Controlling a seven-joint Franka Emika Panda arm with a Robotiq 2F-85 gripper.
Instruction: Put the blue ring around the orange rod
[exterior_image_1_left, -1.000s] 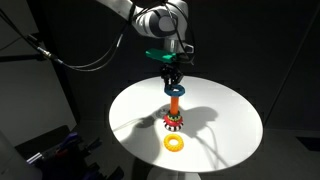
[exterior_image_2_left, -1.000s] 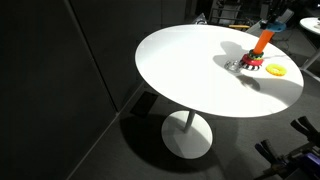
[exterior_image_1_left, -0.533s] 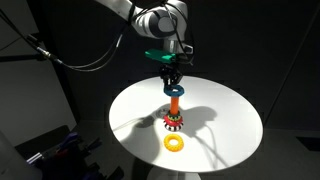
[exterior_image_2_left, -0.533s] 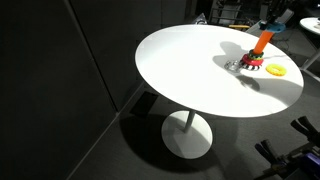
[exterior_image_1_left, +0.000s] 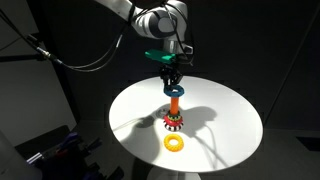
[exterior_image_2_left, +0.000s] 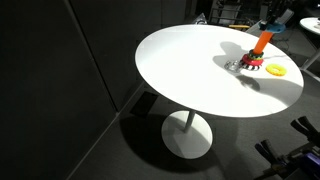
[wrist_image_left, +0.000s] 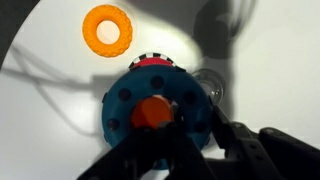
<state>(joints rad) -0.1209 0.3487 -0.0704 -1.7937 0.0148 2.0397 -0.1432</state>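
Observation:
The blue ring (exterior_image_1_left: 173, 90) is held level right at the top of the orange rod (exterior_image_1_left: 174, 106), which stands upright on its round red, green and white base (exterior_image_1_left: 173, 123). My gripper (exterior_image_1_left: 172, 76) is directly above, shut on the ring. In the wrist view the blue ring (wrist_image_left: 125, 95) surrounds the orange rod's top (wrist_image_left: 150, 113), which shows through the centre hole, with the gripper (wrist_image_left: 195, 118) clamped on the ring's right side. In an exterior view the orange rod (exterior_image_2_left: 264, 42) leans in perspective; the gripper is cut off at the top edge there.
A yellow-orange ring (exterior_image_1_left: 176, 143) lies flat on the round white table (exterior_image_1_left: 225, 120) just in front of the base, and also shows in the wrist view (wrist_image_left: 107, 29) and an exterior view (exterior_image_2_left: 275, 70). The surroundings are dark.

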